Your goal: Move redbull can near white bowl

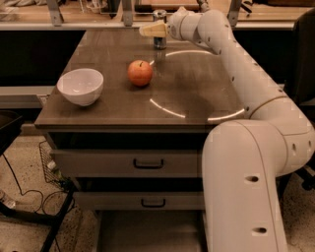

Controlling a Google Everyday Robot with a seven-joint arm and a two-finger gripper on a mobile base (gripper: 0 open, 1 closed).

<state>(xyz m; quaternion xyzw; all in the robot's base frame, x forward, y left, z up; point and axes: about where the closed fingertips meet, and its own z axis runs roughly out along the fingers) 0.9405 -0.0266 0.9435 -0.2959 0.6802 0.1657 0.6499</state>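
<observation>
The redbull can [160,41] stands upright at the far edge of the brown table [197,93], right of its middle. Its silver top shows above my gripper [153,29], which sits at the can's middle and covers part of it from the front. My white arm reaches to it from the right. The white bowl [80,86] sits near the table's front left corner, far from the can. A round orange-red apple [140,73] lies between the bowl and the can.
The table has two drawers with dark handles [148,163] below its front edge. A counter with metal legs [128,11] runs behind the table. Cables and a wire basket [47,160] lie on the floor at the left.
</observation>
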